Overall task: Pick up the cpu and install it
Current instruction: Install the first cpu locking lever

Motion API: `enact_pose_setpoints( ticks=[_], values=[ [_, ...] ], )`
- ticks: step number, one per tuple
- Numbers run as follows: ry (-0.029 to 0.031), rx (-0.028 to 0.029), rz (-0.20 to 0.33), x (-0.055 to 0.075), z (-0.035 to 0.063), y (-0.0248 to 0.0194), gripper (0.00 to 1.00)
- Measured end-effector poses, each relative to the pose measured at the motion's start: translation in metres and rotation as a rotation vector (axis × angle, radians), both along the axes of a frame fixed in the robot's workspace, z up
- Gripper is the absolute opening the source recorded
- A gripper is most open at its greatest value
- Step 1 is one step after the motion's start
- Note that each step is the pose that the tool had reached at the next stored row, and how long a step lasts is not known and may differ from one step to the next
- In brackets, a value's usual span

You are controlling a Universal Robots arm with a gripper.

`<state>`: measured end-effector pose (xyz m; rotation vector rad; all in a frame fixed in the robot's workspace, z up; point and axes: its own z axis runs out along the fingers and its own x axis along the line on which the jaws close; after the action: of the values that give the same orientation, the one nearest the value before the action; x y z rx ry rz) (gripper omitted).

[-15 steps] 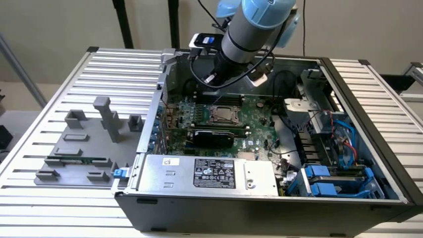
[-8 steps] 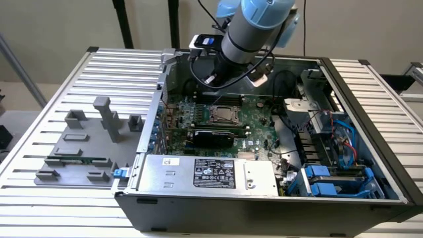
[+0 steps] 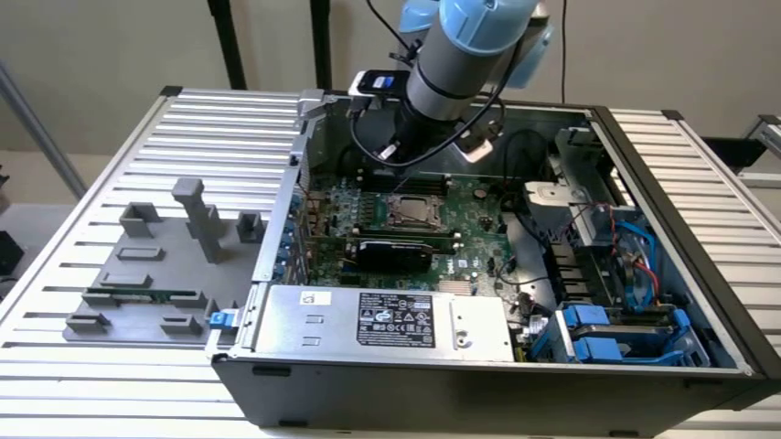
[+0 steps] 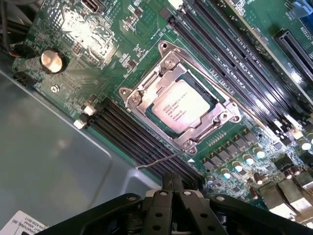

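Note:
The cpu (image 4: 182, 108), a small square chip with a silvery top, lies in its socket on the green motherboard (image 4: 146, 29), with the metal retention frame (image 4: 146, 90) closed around it. A thin wire lever (image 4: 157, 162) sticks out beside the socket. My gripper (image 4: 172, 185) hovers above the board a short way from the socket, fingers pressed together and holding nothing. In the exterior view the cpu (image 3: 411, 208) sits mid-board inside the open computer case (image 3: 683, 229), and my gripper (image 3: 401, 179) hangs just behind it.
A black card (image 3: 393, 249) stands across the board in front of the socket. The power supply (image 3: 379, 320) fills the case's front. Blue drive brackets (image 3: 610, 334) and cables are on the exterior view's right. A grey fixture (image 3: 159, 274) with a green memory stick sits on the exterior view's left.

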<state>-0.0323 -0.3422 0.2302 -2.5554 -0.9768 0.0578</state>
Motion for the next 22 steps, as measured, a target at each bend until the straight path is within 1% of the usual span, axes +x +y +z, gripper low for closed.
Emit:
enact_pose_setpoints(
  ticks=[1, 2, 5, 9, 11, 13, 15, 16, 17, 21, 22],
  values=[
    [-0.0038, 0.0000, 0.000, 0.000, -0.0014, 0.0001, 0.11],
    [-0.0056, -0.0001, 0.000, 0.000, -0.0024, 0.0002, 0.11],
    [-0.0073, -0.0006, 0.000, 0.000, -0.0030, 0.0001, 0.11],
    [-0.0160, -0.0005, 0.000, 0.000, -0.0082, 0.0008, 0.11],
    [-0.0197, -0.0005, 0.000, -0.001, -0.0118, 0.0018, 0.11],
    [-0.0230, -0.0008, 0.000, -0.001, -0.0152, 0.0040, 0.11],
    [-0.0250, -0.0016, 0.000, -0.001, -0.0174, 0.0063, 0.11],
    [-0.0257, -0.0031, 0.000, -0.001, -0.0182, 0.0073, 0.11],
    [-0.0258, -0.0066, 0.000, -0.001, -0.0186, 0.0077, 0.11],
    [-0.0259, -0.0248, 0.001, -0.001, -0.0193, 0.0079, 0.11],
    [-0.0259, -0.0278, 0.001, -0.001, -0.0200, 0.0080, 0.11]
  ],
)
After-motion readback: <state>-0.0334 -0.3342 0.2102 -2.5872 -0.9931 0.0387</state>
